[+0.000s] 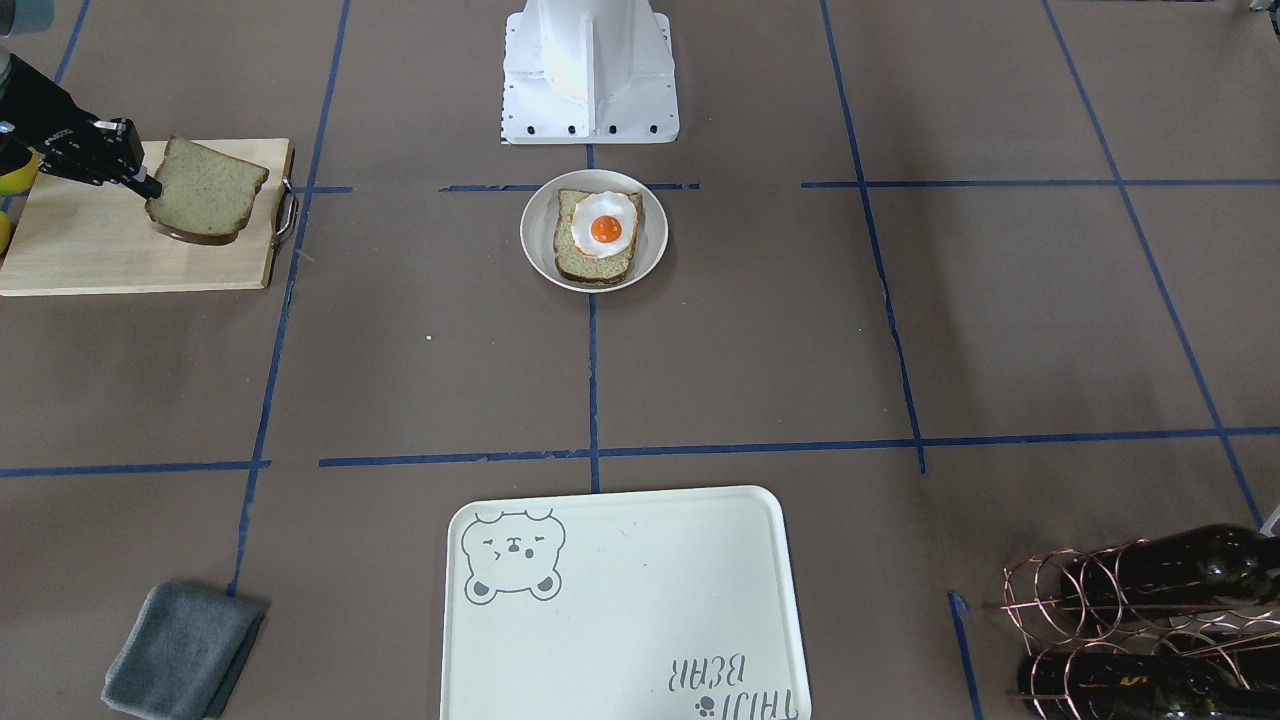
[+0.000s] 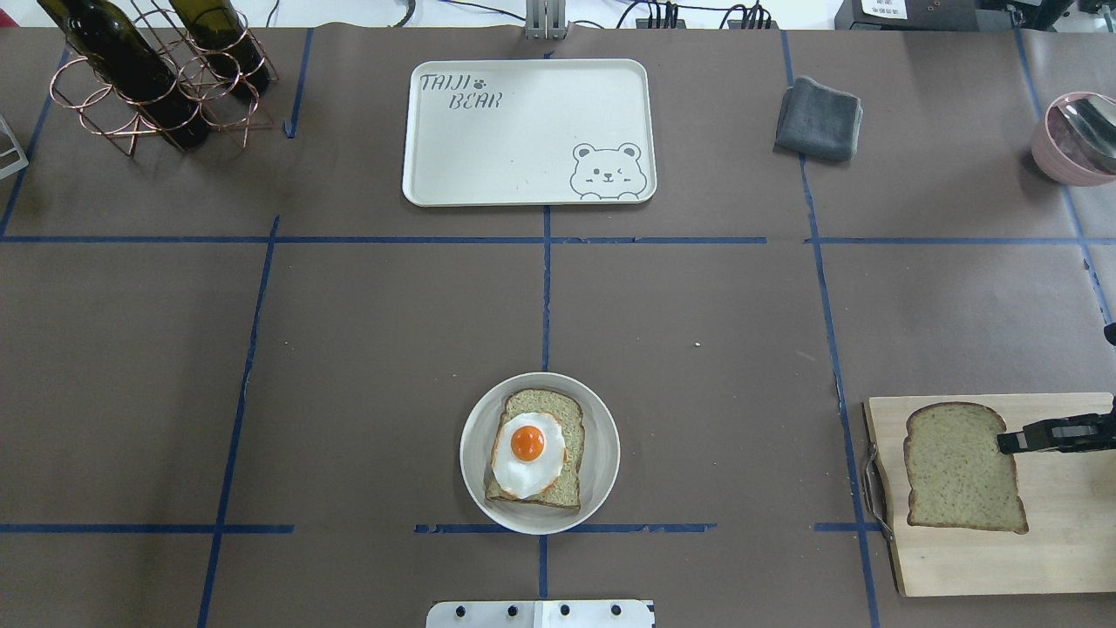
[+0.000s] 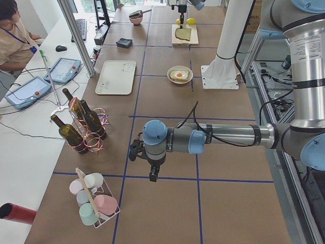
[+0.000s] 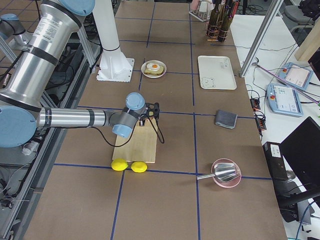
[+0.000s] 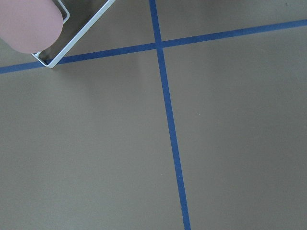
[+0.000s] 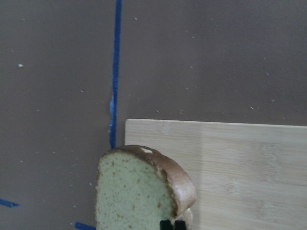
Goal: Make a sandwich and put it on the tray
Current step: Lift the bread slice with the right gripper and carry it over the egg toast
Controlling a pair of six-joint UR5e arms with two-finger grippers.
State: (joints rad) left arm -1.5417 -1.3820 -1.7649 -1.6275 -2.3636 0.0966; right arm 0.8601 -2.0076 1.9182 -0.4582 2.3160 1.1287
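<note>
The table (image 2: 392, 349) is covered in matt brown paper, crossed by strips of smooth blue tape (image 2: 547, 296). The cutting board (image 2: 1072, 541) is pale wood with a fine, satiny grain and a bright metal handle (image 2: 868, 488). The bread slice (image 2: 959, 471) shows a rough, porous, speckled crumb and a darker, smoother crust. The egg (image 2: 527, 453) looks smooth and plastic, its yolk shiny. The plate (image 2: 471, 453) and tray (image 2: 523, 131) are smooth and matt. The cloth (image 2: 818, 119) is soft grey fabric; the bottles (image 2: 131, 65) are dark glossy glass in a coppery wire rack (image 2: 113, 131).

- Overhead and front-facing cameras look down from opposite sides, sharing the cream-white rectangular bear tray (image 1: 640, 600).
- Wrist cameras sit close above brown table (image 5: 96, 143).
</note>
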